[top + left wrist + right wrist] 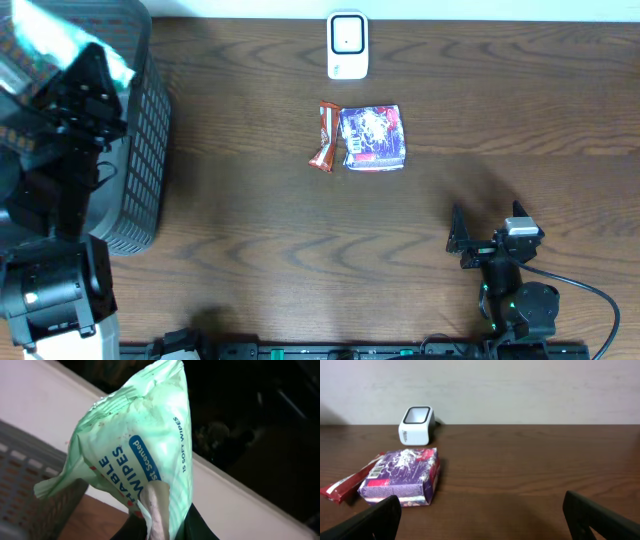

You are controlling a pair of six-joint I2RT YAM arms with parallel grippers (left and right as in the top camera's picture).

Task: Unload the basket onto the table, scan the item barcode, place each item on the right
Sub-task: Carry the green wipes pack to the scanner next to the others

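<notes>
A pale green wipes pack (135, 445) hangs in my left gripper (160, 527), whose black fingers (200, 527) are shut on its lower seam. No barcode shows on the side that faces the wrist camera. From overhead the pack (55, 35) and left gripper (95, 58) are raised over the basket at the far left. The white scanner (347, 45) stands at the back middle, also in the right wrist view (416, 425). My right gripper (487, 222) is held above the table at the front right, open and empty (482, 520).
A dark grey mesh basket (135, 150) fills the left side. A red snack bar (325, 137) and a purple box (373, 138) lie side by side in front of the scanner. In the right wrist view, the box (402, 477) and bar (350, 482) lie ahead to the left.
</notes>
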